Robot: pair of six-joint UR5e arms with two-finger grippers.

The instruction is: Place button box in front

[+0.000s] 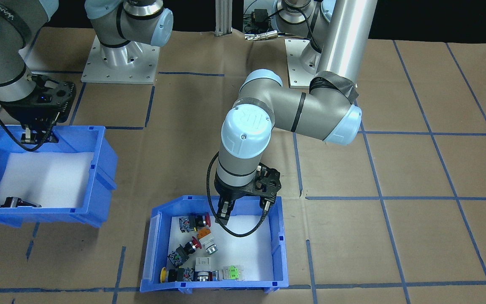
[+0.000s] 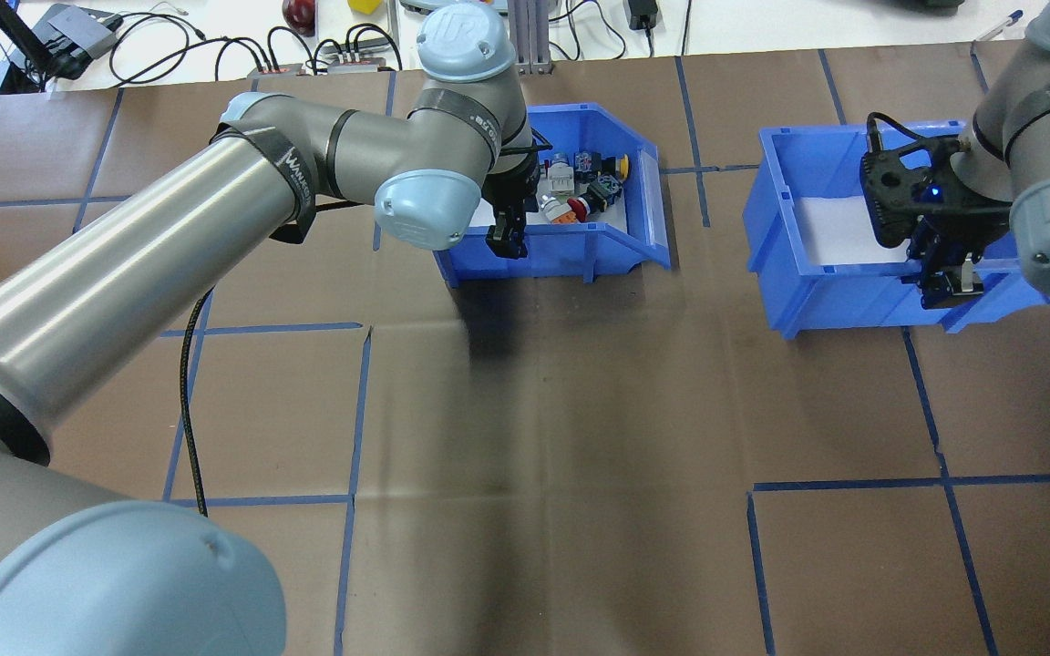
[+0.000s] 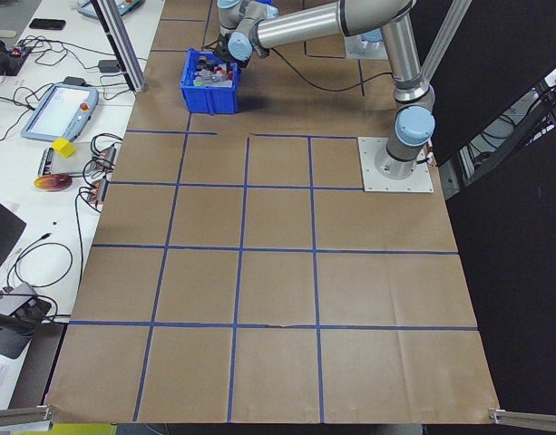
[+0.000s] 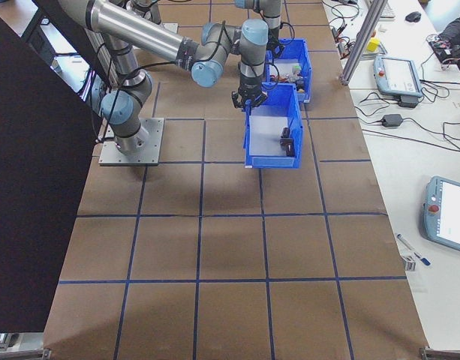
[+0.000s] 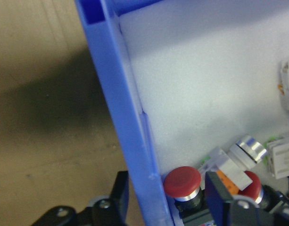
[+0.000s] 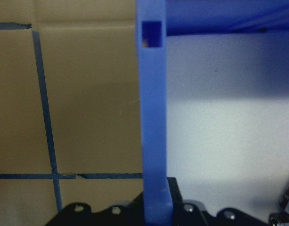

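The button box (image 1: 279, 247) is a blue bin with a white foam floor. It holds several push buttons with red, orange, yellow and green caps (image 1: 196, 247). It also shows in the overhead view (image 2: 571, 257) and the left wrist view (image 5: 130, 117). My left gripper (image 1: 225, 217) (image 2: 507, 239) (image 5: 168, 188) is open and straddles the box's rear wall. One finger (image 5: 121, 188) is outside the wall, the other (image 5: 219, 197) is inside beside a red button. My right gripper (image 1: 32, 137) (image 2: 944, 290) (image 6: 156, 207) is shut on the rear wall of another blue bin (image 1: 97, 169) (image 6: 151, 117).
The other blue bin (image 2: 817, 296) holds a dark part (image 1: 13, 202) on white foam. The two arm bases (image 1: 118, 63) (image 1: 300, 63) stand on the brown, blue-taped table. Beyond the far edge are cables and a pendant (image 3: 55, 109). Open table lies on the robot's side of both bins.
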